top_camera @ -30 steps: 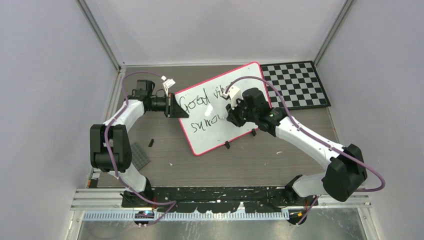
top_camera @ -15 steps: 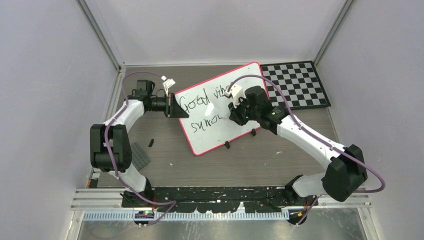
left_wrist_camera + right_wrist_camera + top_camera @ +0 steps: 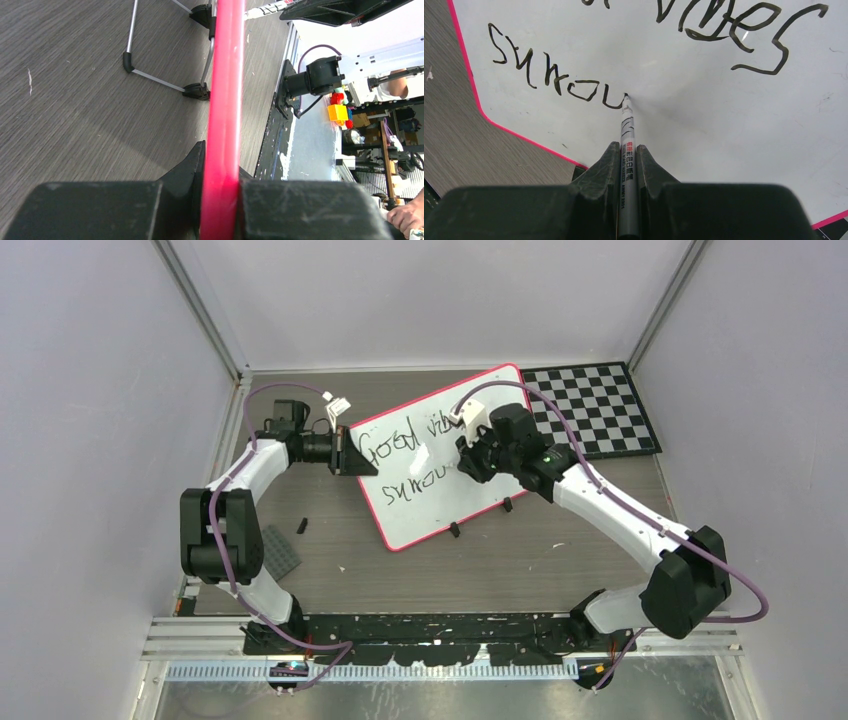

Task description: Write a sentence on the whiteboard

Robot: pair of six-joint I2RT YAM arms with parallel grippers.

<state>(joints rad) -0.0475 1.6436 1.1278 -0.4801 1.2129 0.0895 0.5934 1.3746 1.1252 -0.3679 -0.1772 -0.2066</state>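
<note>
The whiteboard (image 3: 440, 500) with a red-pink rim lies tilted on the table. The sentence (image 3: 405, 445) is black scrawl in two lines, "Good vibes" above "surrou" (image 3: 559, 82). My left gripper (image 3: 345, 452) is shut on the board's left rim (image 3: 223, 125). My right gripper (image 3: 468, 462) is shut on a grey marker (image 3: 628, 150). The marker tip touches the board at the end of the last stroke of the lower line.
A black-and-white checkerboard mat (image 3: 590, 405) lies at the back right. A grey flat plate (image 3: 280, 552) and a small black piece (image 3: 301, 525) lie left of the board. Black clip feet (image 3: 455, 530) stand at the board's near edge.
My right gripper has moved up and a little left along the board, and the lower line has grown by a stroke. The left arm and the board have not moved.
</note>
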